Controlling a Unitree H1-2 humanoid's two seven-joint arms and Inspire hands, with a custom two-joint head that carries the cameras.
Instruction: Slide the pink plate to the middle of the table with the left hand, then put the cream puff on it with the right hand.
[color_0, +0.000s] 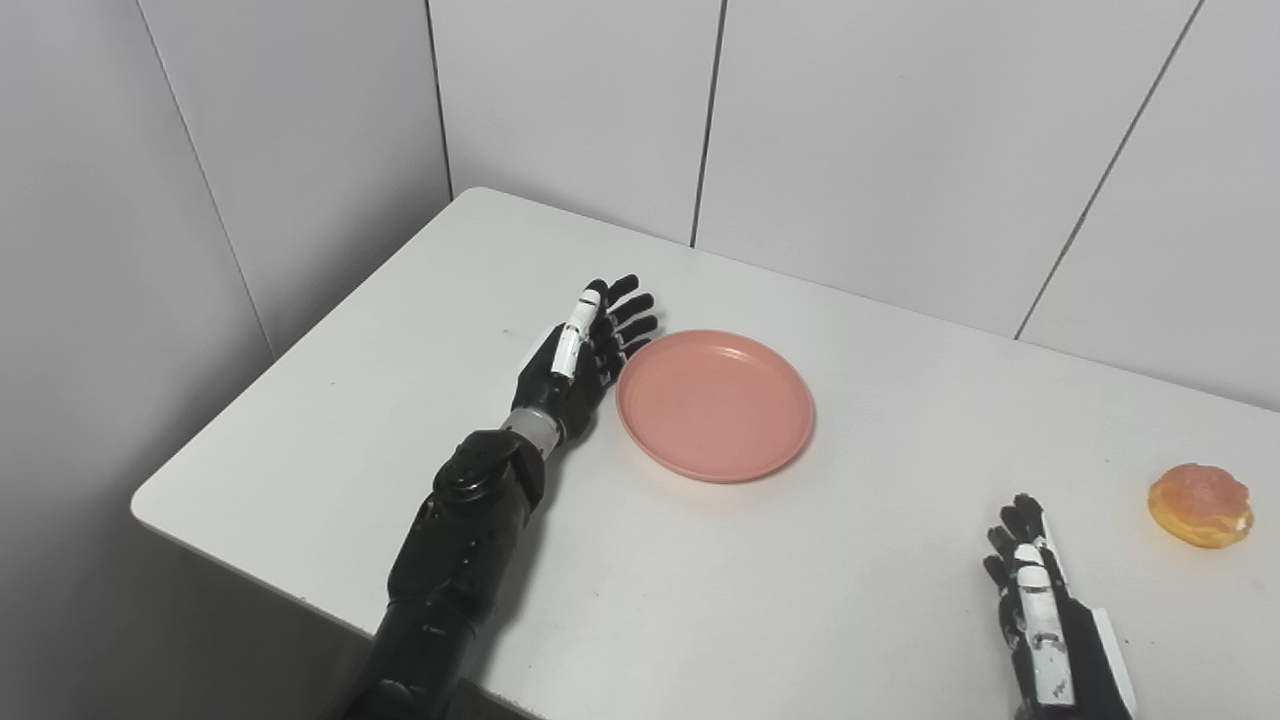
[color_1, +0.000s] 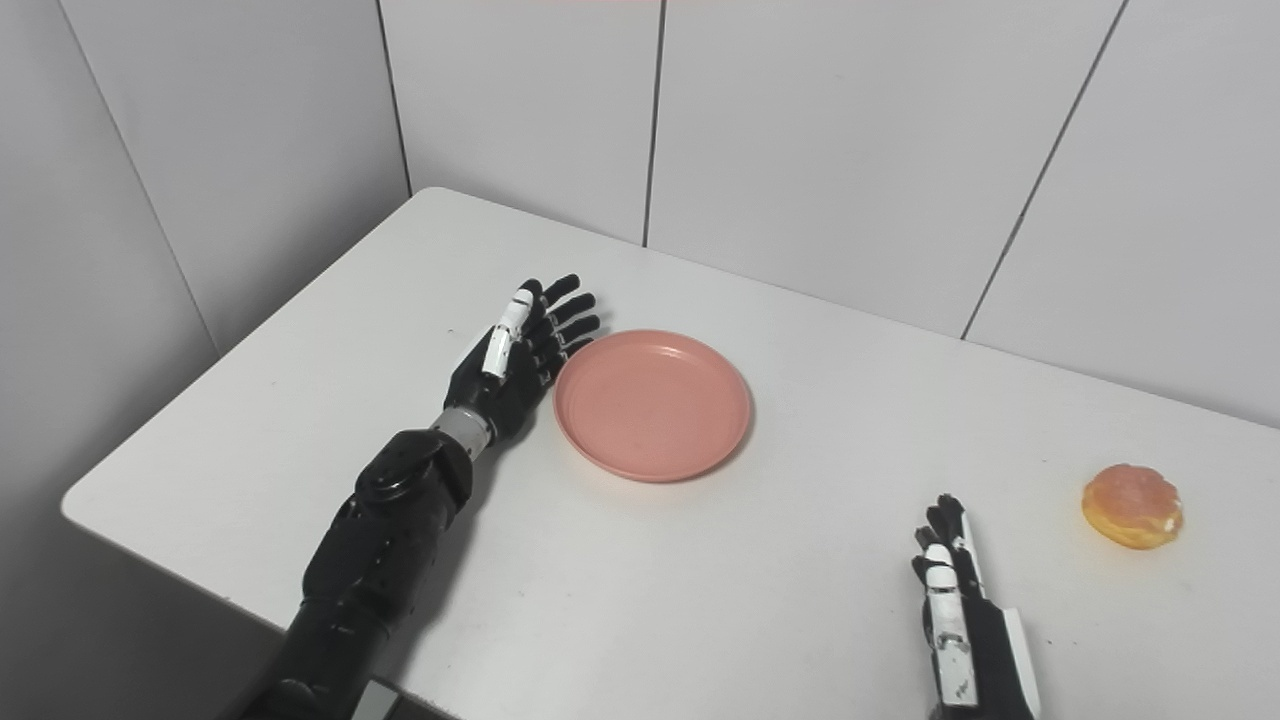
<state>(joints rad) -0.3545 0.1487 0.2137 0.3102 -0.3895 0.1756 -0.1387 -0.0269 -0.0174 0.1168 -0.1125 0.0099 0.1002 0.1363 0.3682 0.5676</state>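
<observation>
Fingers (color_0: 628, 318) straight – left hand (color_0: 580, 365) beside pink plate (color_0: 714, 405)

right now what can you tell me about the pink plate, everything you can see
The pink plate is round and shallow, with a raised rim and a flat, empty well. It looks like matte plastic in a salmon pink. It lies flat and upright on the white table, left of the middle. The left robot hand, fingers spread, stands edge-on at its left rim, touching it or nearly so. The cream puff sits far to its right, apart.
</observation>
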